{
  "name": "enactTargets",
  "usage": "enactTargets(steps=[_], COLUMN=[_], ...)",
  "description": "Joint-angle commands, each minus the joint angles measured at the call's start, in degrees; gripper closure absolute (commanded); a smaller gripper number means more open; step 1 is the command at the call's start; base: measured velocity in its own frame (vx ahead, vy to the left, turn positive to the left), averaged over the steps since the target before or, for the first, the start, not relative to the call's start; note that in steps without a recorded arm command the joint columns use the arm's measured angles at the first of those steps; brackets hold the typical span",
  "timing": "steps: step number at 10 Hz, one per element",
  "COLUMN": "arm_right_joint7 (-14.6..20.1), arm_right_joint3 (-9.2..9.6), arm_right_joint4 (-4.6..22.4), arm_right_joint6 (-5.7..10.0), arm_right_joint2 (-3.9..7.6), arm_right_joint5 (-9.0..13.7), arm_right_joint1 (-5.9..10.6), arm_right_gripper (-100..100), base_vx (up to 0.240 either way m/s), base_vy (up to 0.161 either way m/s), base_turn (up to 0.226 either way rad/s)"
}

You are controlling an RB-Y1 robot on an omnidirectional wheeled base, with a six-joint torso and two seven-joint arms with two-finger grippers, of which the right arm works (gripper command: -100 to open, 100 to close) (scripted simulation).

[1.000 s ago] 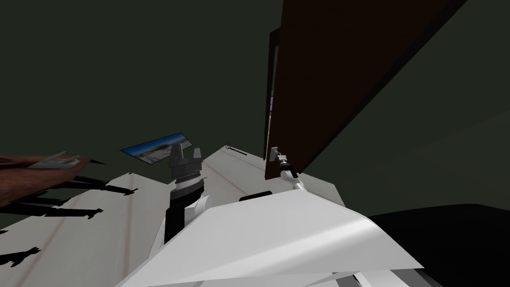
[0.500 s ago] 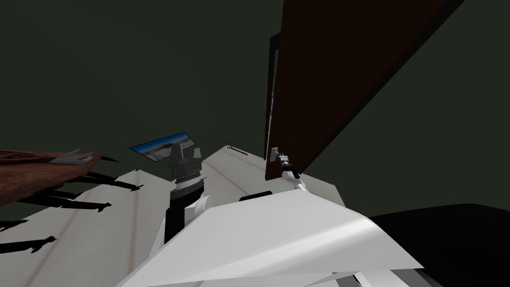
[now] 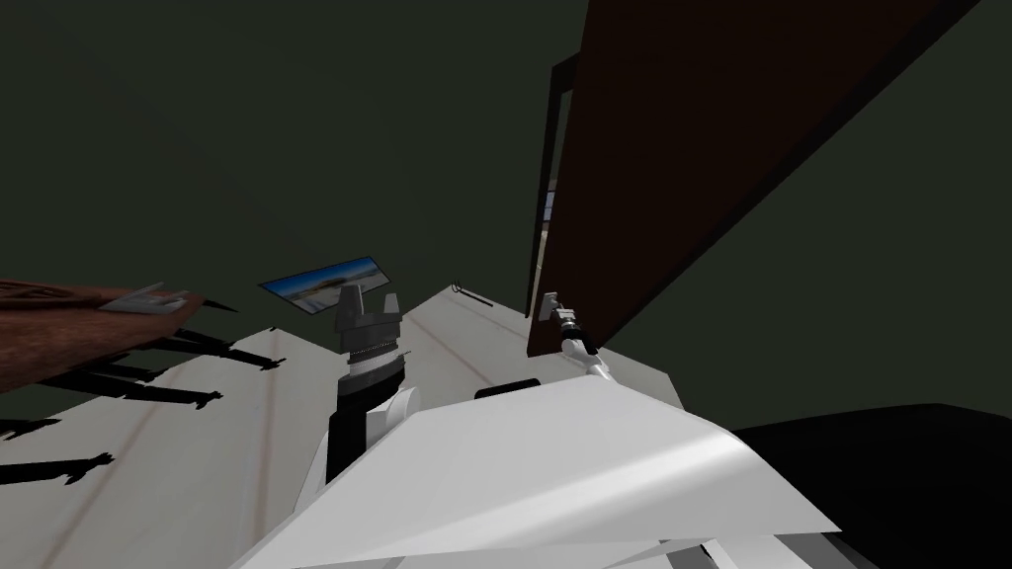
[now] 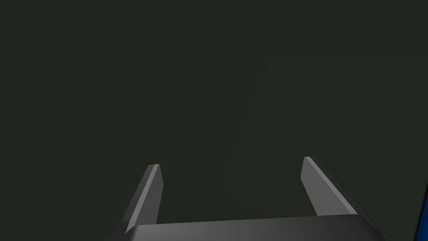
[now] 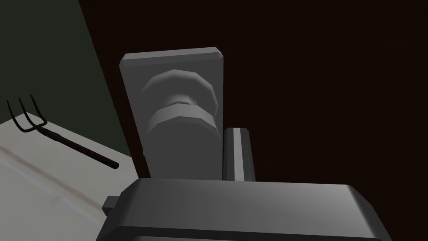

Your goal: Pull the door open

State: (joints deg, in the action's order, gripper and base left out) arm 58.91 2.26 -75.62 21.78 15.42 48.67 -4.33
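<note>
My right gripper [image 3: 553,310] was out ahead of me at the dark brown door [image 3: 692,148], closed on the grey door knob [image 5: 182,111]. From my wrist I could see one finger [image 5: 237,150] lying hard against the knob's side. The other was hidden behind the knob, so my jaws were narrow, with the knob between them. The knob sat on a grey backplate [image 5: 171,62] fixed near the door's edge, low on the leaf. From my head, the door stood ajar. A thin gap showed between its handle-side edge and the dark door frame [image 3: 555,128], with the green-grey wall [image 3: 247,128] beyond on my left. My left gripper [image 4: 230,163] was raised in front of my chest, well apart from the door, and its jaws were wide with nothing between them. A black pitchfork [image 5: 62,140] lay on the pale floor [image 3: 198,445] at the foot of the wall, near the door's lower corner. Further to my left a framed picture [image 3: 324,284] with blue sky in it hung on the wall. Past that was the edge of a reddish-brown table [image 3: 49,331] with a small grey thing [image 3: 148,298] on it, which I could not make out.
</note>
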Motion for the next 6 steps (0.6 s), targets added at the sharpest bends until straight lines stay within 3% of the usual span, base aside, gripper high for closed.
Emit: enactTargets(steps=[1,3,4,6], arm_right_joint7=[0.0,0.0,0.6,0.8], arm_right_joint3=[0.19,0.19,1.88,2.72], arm_right_joint4=[-0.1,-0.1,-0.8,-1.2], arm_right_joint6=[-0.05,-0.05,-0.15,-0.21], arm_right_joint2=[-0.11,-0.11,0.36,0.54], arm_right_joint5=[0.0,0.0,-0.3,-0.5], arm_right_joint1=[0.02,0.02,-0.28,-0.41], arm_right_gripper=[100,100,-100,-100], base_vx=[0.000,0.000,-0.143,-0.186], base_vy=[0.000,0.000,-0.053,-0.067], base_turn=[0.000,0.000,0.117,0.067])
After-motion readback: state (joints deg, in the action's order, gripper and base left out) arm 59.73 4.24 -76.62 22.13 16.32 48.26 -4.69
